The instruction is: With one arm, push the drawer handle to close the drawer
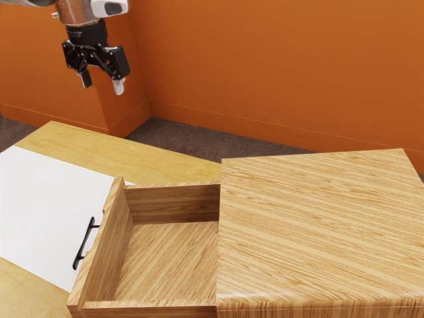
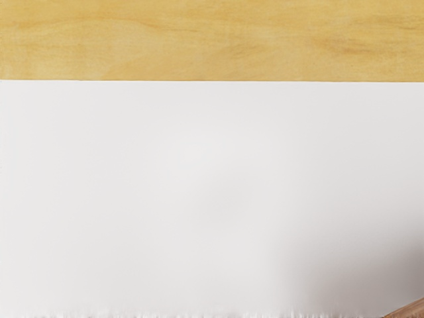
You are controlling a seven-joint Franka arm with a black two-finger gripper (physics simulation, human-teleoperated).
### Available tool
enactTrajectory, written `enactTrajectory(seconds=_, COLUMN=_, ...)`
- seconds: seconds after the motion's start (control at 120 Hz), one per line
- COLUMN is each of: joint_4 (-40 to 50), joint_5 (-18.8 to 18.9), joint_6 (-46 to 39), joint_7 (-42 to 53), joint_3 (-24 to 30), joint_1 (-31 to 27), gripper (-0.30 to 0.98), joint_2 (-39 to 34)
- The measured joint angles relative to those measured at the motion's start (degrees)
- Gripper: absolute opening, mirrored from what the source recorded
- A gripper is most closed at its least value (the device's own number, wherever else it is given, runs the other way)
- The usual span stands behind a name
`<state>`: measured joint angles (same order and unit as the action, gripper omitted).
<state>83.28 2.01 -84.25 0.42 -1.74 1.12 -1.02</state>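
Note:
High in the upper left of the exterior view, my gripper (image 1: 103, 83) hangs open, with nothing between its fingers, well above the table. The wooden drawer (image 1: 114, 245) is pulled out of its cabinet (image 1: 318, 225) toward the exterior view's left, and its inside shows bare wood. A black bar handle (image 1: 83, 243) is fixed on the drawer's outer front, apart from the gripper. In the wrist view, a brown wooden corner (image 2: 409, 311) shows at the edge, probably part of the drawer.
A white sheet (image 1: 46, 212) lies on the yellow wooden table (image 1: 126, 154) beside the drawer front. The wrist view shows the white sheet (image 2: 165, 185) and a strip of table (image 2: 212, 40). Orange walls (image 1: 265, 73) stand behind, beyond a dark floor.

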Motion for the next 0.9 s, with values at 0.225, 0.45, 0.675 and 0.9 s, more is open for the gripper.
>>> enactTrajectory(seconds=0.225, joint_4=-12.49, joint_5=0.13, joint_6=4.79, joint_7=0.19, joint_3=0.87, joint_1=-2.79, gripper=0.69, joint_2=0.11)
enactTrajectory(seconds=0.45, joint_4=-19.52, joint_5=0.07, joint_6=12.85, joint_7=0.31, joint_3=1.89, joint_1=-4.62, gripper=0.69, joint_2=0.21)
enactTrajectory(seconds=0.675, joint_4=-19.62, joint_5=0.03, joint_6=15.42, joint_7=0.42, joint_3=1.72, joint_1=-2.48, gripper=0.69, joint_2=-0.17)
enactTrajectory(seconds=0.9, joint_4=13.63, joint_5=0.65, joint_6=9.83, joint_7=1.80, joint_3=4.03, joint_1=0.27, gripper=0.69, joint_2=-21.05)
